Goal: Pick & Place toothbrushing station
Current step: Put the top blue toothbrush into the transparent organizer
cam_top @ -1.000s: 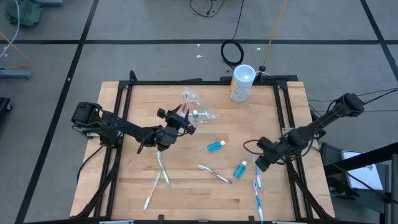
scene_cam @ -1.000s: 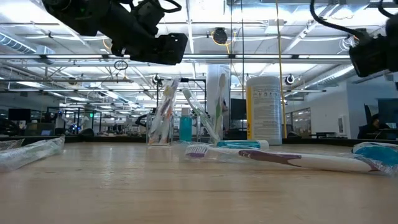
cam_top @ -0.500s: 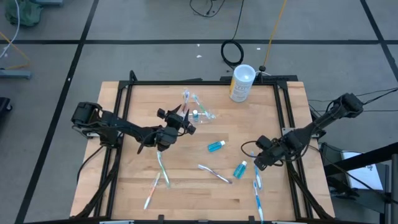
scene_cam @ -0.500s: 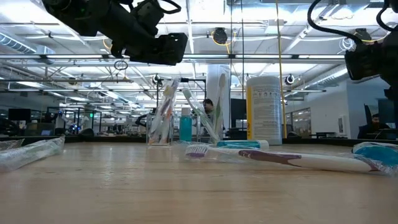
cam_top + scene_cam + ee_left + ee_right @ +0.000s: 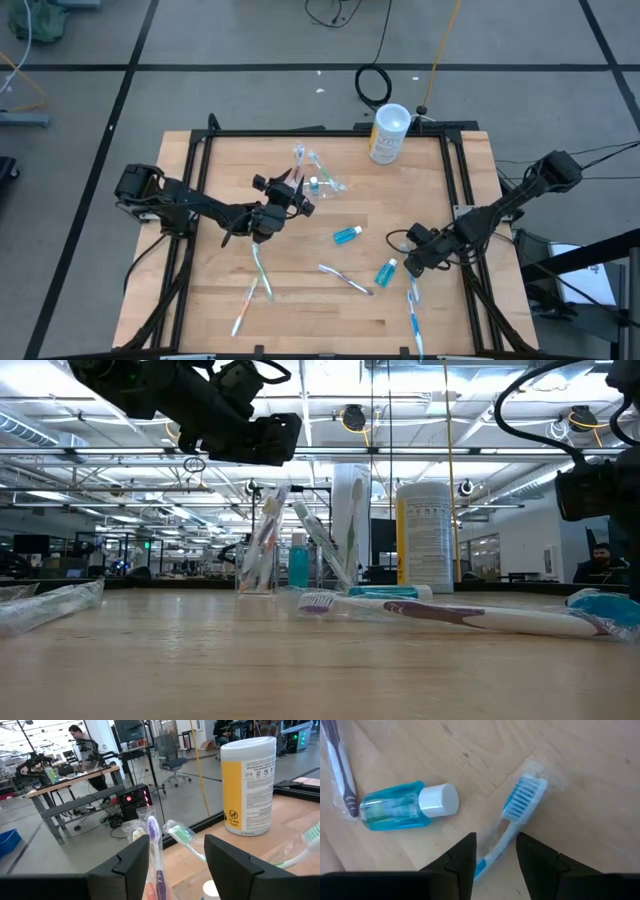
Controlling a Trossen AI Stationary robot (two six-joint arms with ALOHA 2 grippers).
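The clear holder (image 5: 316,182) stands at the far middle of the table with several toothbrushes and a teal tube upright in it; it also shows in the low view (image 5: 262,572). My left gripper (image 5: 296,200) hovers open just to its left, with a purple brush head (image 5: 152,834) and a green one (image 5: 180,836) ahead of its fingers. My right gripper (image 5: 412,263) is open above a blue toothbrush (image 5: 521,802) that lies flat on the table. Its fingers stand on either side of the handle without touching. A teal white-capped tube (image 5: 406,806) lies beside it.
A white canister with a yellow label (image 5: 388,133) stands at the far edge. Another teal tube (image 5: 346,235), a purple-headed brush (image 5: 345,279), two wrapped brushes at the near left (image 5: 255,285) and one at the near right (image 5: 415,330) lie loose on the wood.
My right gripper has moved down and a little toward the table's left, closer to the blue toothbrush and the teal tube. It has stayed open.
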